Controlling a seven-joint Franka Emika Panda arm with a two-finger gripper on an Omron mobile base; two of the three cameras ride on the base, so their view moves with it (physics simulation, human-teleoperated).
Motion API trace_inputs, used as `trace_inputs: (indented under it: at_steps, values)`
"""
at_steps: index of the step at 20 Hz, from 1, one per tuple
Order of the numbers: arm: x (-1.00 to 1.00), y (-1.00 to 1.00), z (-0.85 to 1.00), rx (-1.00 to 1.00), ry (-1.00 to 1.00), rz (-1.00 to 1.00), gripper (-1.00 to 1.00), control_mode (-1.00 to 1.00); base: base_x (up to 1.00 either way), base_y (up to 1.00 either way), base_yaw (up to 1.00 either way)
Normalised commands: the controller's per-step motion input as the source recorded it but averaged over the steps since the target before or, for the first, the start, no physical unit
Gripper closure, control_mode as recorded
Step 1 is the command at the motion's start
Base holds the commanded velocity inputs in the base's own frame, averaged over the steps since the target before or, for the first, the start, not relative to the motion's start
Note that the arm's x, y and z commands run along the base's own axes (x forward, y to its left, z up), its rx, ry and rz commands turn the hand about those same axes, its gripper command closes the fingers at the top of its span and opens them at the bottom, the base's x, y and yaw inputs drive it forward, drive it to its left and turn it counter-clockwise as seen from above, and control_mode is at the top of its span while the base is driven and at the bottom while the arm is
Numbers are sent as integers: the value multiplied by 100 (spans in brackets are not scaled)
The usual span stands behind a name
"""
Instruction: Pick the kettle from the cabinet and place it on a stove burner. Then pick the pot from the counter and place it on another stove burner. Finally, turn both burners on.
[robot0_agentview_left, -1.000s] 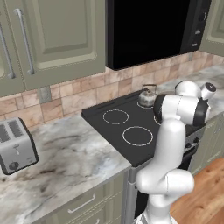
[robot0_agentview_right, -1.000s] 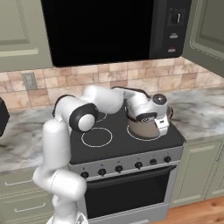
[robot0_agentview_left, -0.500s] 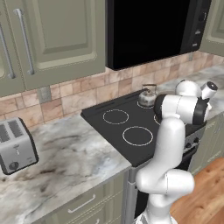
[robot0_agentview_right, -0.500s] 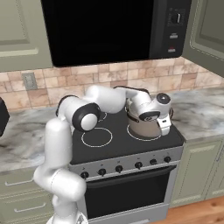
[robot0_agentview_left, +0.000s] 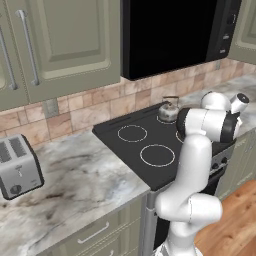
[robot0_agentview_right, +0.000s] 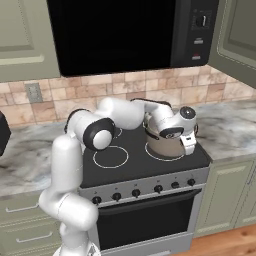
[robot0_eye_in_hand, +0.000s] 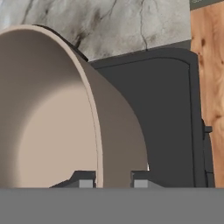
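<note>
The claw (robot0_eye_in_hand: 113, 180) straddles the rim of the pot (robot0_eye_in_hand: 65, 131): one fingertip (robot0_eye_in_hand: 83, 180) stands inside against the beige wall, the other outside against the brown wall, so the jaws are open around the pot's wall. From the right base view the claw (robot0_agentview_right: 186, 145) comes down over the edge of the pot (robot0_agentview_right: 162, 143) nearest the counter (robot0_agentview_right: 227, 125), with the white arm arching in from the pot's left. The pot sits on the black cooktop (robot0_agentview_right: 137, 160), over the front burner on the claw's side.

Behind the claw, toward the tiled wall, the kettle (robot0_agentview_left: 168, 111) stands on a rear burner, its thin arched handle upright; in the left base view it is just beyond the arm's elbow. To the side of the pot away from the claw lie two uncovered burners (robot0_agentview_right: 111, 156), each a thin white ring. Below the claw, along the stove's front panel, runs a row of dark knobs (robot0_agentview_right: 136, 192), above an oven door.

Above the claw hangs a black microwave (robot0_agentview_right: 125, 35). Well away from the claw, past the open burners, the olive-green cabinet (robot0_agentview_left: 65, 47) has its door shut, and a silver toaster (robot0_agentview_left: 17, 167) stands on the marbled counter.
</note>
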Motion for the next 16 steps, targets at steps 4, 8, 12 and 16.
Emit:
trace_inputs:
  at_steps: [4,8,12,16]
  values:
    - [0,4,-12,0,0,0,-100,-100,0,0,0]
    - [0,0,-5,0,0,0,-100,-100,0,0,0]
    - [0,1,-3,0,0,0,-100,-100,0,0,0]
    - [0,2,0,0,-1,0,-100,-100,0,0,0]
